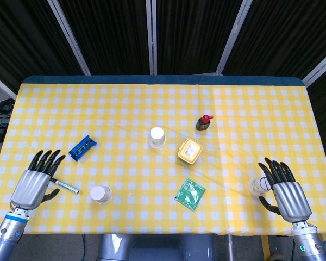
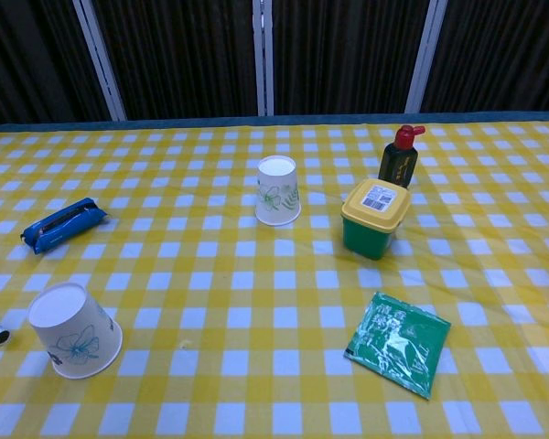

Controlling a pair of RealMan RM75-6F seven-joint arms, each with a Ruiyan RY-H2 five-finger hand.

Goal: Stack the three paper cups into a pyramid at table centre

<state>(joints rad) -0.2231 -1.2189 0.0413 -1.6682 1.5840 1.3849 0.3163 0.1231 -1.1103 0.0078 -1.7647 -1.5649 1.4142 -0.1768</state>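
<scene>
Three white paper cups stand upside down on the yellow checked table. One cup [image 1: 157,136] [image 2: 278,190] is near the middle. A second cup [image 1: 101,194] [image 2: 73,329] sits at the front left. The third cup [image 1: 256,186] is at the front right, just left of my right hand [image 1: 285,196], partly hidden behind its fingers. That hand is open, fingers spread, beside the cup. My left hand [image 1: 37,182] is open over the left front edge, above one end of a marker. Neither hand shows in the chest view.
A marker pen [image 1: 63,185] lies left of the front-left cup. A blue packet [image 1: 82,147] is further back. A yellow-lidded green tub [image 1: 189,151], a dark red-capped bottle [image 1: 204,123] and a green sachet [image 1: 190,194] lie right of centre.
</scene>
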